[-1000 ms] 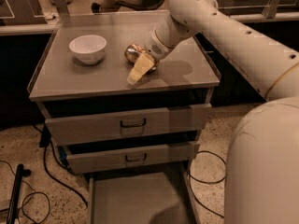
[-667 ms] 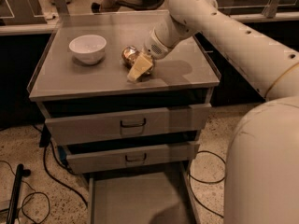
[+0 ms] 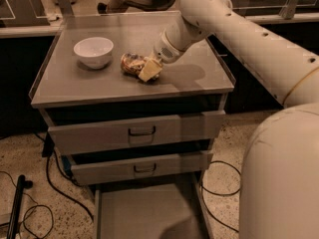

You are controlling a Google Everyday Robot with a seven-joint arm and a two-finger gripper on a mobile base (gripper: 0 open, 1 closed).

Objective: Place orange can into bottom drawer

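Gripper at the orange can on the bench, upper centre; its grip I cannot tell. Bottom drawer open, can not yet in

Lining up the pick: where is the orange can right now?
In the camera view the orange can lies on the cabinet top, just right of the white bowl, with the gripper at its right end.

Dim, warm brown cast. Light from overhead: arm drops a soft shadow on the worktop just right of the pincer, upper centre by the orange can. White bowl brightest spot; bottom drawer floor shaded, lower frame.
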